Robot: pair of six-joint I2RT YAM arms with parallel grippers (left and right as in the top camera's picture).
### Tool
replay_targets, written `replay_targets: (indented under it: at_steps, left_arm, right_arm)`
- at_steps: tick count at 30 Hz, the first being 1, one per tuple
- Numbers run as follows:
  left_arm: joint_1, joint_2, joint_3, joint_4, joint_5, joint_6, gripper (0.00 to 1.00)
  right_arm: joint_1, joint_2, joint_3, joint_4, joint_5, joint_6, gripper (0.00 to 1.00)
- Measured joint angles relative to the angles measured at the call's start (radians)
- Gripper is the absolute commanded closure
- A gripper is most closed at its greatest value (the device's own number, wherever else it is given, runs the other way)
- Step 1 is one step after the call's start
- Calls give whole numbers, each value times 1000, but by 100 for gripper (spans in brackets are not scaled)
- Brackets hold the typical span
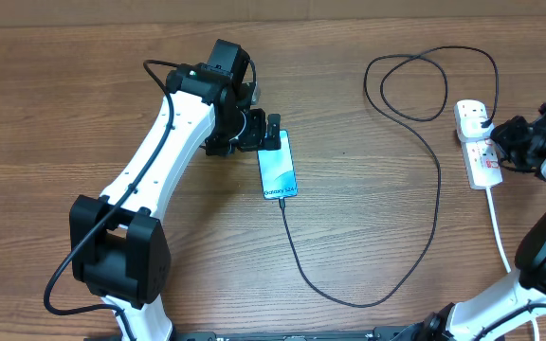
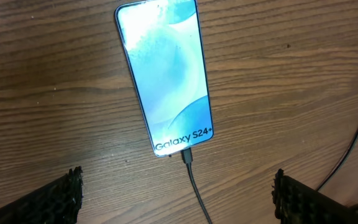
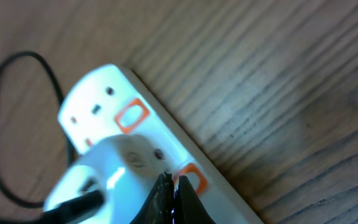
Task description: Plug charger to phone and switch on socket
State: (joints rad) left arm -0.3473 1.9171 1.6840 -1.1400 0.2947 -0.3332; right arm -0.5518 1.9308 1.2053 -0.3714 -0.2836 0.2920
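The phone (image 1: 278,168) lies flat mid-table with its cyan screen lit; it also shows in the left wrist view (image 2: 165,74). The charger's thin black cable (image 1: 415,256) has its tip in the phone's near end (image 2: 186,155), loops at the back and ends in a white plug (image 3: 114,171) seated in the socket (image 1: 480,152). My left gripper (image 2: 178,196) is open and empty, hovering by the phone's far end. My right gripper (image 3: 173,199) is shut, its tip down at an orange switch (image 3: 193,177) on the socket (image 3: 98,102).
The socket's thick white cord (image 1: 500,237) runs toward the front right. A second orange switch (image 3: 132,116) sits further along the strip. The cable loop (image 1: 415,85) lies at the back right. Bare wood surrounds the phone.
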Motion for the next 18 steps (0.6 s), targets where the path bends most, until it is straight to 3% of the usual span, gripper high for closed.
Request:
replay_targets:
  at_steps: [18]
  left_arm:
    - [0,0,0,11,0,0,0]
  right_arm:
    - [3,19,0,5,0,0,96]
